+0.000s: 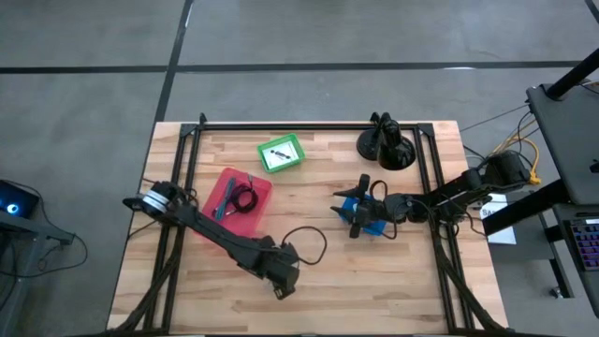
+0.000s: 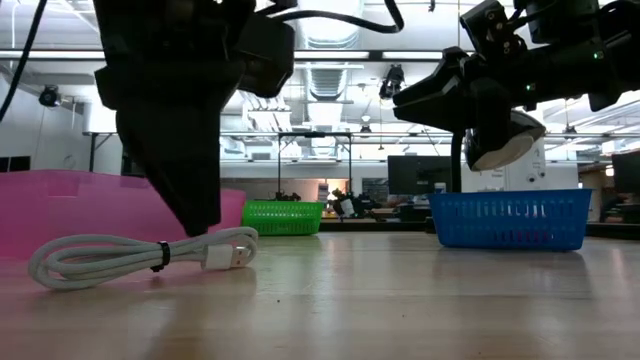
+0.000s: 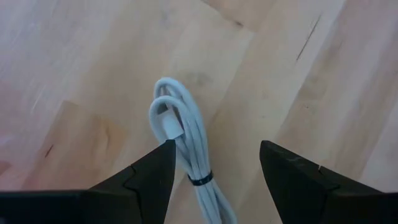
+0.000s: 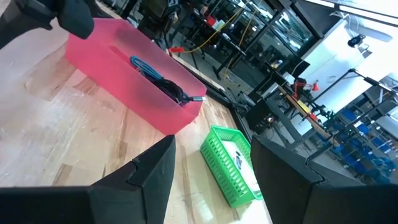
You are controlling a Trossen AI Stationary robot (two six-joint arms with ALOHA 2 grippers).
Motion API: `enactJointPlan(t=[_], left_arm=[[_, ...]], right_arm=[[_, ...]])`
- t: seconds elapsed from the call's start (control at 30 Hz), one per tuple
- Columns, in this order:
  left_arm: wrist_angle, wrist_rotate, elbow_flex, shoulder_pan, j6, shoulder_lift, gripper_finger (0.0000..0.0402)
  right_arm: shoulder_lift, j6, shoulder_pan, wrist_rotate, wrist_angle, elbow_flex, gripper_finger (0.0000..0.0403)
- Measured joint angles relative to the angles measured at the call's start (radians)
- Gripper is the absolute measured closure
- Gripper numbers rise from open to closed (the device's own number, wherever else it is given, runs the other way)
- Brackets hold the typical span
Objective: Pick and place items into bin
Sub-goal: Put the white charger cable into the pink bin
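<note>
High view shows you the wooden table (image 1: 309, 281) from above, and going from its left side: your left gripper (image 1: 281, 285) sits low near the front edge, just in front of the pink bin (image 1: 227, 187). Inside that bin you can see a black coiled cable (image 1: 246, 198) and a teal cable bundle lying beside it. In the left wrist view the fingers (image 3: 149, 180) stand spread apart with nothing between them, pointing down at a white cable (image 3: 186, 140) that lies coiled flat on the wood. The cable's bundle runs just inside one fingertip and its loop end reaches out ahead of the claw; you cannot tell whether that fingertip touches it. The low view puts the white cable right at the foot of the left gripper (image 2: 195, 215), in front of the pink bin. Further back at mid-table you have a green basket (image 1: 281, 153) with a white piece in it. To the right, your right gripper (image 1: 356, 220) hovers over a blue basket (image 1: 374, 227), its jaws parted and empty
</note>
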Motion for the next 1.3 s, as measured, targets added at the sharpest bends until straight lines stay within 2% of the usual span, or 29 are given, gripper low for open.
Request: enactJointPlan(t=[0.97, 1.13, 1.3], left_arm=[[0.009, -0.017, -0.101, 0.002, -0.151, 0.001, 0.0188], [0.004, -0.017, -0.105, 0.005, -0.155, 0.000, 0.0229], [-0.005, -0.006, -0.105, 0.006, -0.154, 0.001, 0.0309]], right_arm=[[0.000, 0.000, 0.000, 0.000, -0.002, 0.000, 0.0207], [0.000, 0.000, 0.000, 0.000, -0.002, 0.000, 0.0207], [0.000, 0.000, 0.000, 0.000, -0.002, 0.000, 0.0207]])
